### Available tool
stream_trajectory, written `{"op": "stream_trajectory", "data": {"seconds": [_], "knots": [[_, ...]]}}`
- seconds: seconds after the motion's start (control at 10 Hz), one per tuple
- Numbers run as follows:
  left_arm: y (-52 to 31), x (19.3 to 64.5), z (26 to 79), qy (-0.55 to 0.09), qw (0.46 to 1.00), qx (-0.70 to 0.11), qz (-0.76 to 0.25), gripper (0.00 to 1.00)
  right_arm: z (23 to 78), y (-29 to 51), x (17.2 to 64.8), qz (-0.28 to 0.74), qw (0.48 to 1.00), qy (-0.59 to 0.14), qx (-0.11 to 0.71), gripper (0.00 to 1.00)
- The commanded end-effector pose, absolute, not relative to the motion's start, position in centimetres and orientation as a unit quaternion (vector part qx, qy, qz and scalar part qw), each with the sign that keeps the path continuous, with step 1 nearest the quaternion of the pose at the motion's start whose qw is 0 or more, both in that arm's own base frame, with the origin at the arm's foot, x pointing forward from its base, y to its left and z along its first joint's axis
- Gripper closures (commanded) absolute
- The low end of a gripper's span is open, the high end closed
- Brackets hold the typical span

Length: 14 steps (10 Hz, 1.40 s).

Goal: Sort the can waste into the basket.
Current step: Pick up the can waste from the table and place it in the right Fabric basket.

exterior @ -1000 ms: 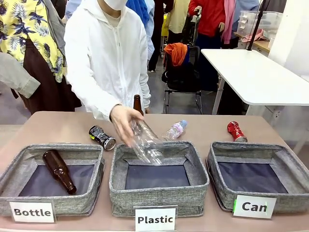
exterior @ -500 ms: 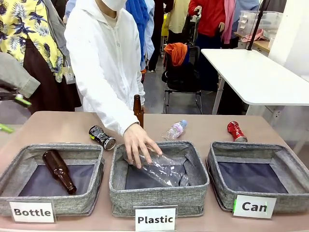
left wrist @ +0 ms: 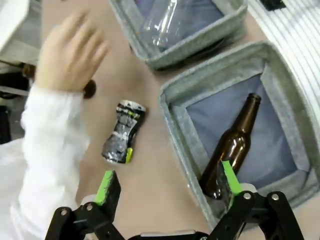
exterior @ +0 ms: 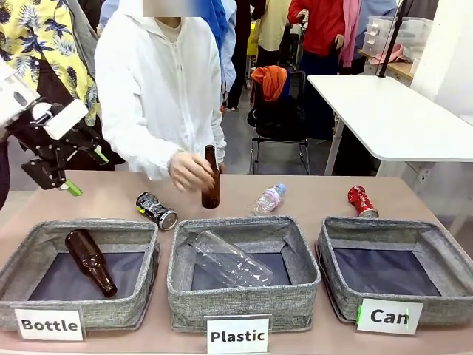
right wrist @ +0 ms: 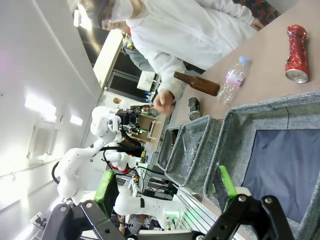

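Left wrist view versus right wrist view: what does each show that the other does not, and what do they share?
Left wrist view, not the right: a clear look at a brown bottle lying in the Bottle basket. Right wrist view, not the left: the red can, a small labelled plastic bottle, the Can basket. Shared: the black-and-silver can, the person's hand, the clear bottle in the Plastic basket.

Rough woven-cloth basket (exterior: 384, 225), glossy metal red can (exterior: 362, 200), shiny brown glass bottle (exterior: 90, 260), clear plastic bottle (exterior: 233, 262)

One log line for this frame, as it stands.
left gripper: open, over table near black-and-silver can | right gripper: open | red can: on table behind Can basket | person's hand: gripping upright brown bottle
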<state>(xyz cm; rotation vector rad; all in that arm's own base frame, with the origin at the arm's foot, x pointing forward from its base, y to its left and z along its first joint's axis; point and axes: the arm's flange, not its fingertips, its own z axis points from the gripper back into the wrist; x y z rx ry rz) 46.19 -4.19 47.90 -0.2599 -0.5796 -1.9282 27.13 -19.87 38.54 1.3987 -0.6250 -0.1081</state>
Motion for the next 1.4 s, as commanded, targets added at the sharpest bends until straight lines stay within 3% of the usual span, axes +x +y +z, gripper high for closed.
{"op": "stream_trajectory", "data": {"seconds": [0.0,0.2,0.5,0.9,1.1,1.3], "knots": [[-1.7,45.2,48.2,-0.245,0.541,-0.118,-0.796,0.0,38.5,-19.8,27.2,-0.041,0.714,-0.295,0.634,0.0],[-2.9,45.2,48.4,-0.25,0.531,-0.106,-0.803,0.0,38.5,-19.8,27.2,-0.041,0.714,-0.295,0.634,0.0],[-7.9,50.2,47.8,-0.209,0.517,-0.084,-0.826,0.0,38.5,-19.8,27.2,-0.041,0.714,-0.295,0.634,0.0],[-16.2,58.8,42.7,-0.111,0.473,-0.056,-0.872,0.0,38.5,-19.8,27.2,-0.041,0.714,-0.295,0.634,0.0],[-18.5,61.0,38.7,-0.071,0.471,-0.041,-0.878,0.0,38.5,-19.8,27.2,-0.041,0.714,-0.295,0.634,0.0],[-18.6,61.6,36.0,-0.067,0.464,-0.081,-0.879,0.0,38.5,-19.8,27.2,-0.041,0.714,-0.295,0.634,0.0]]}}
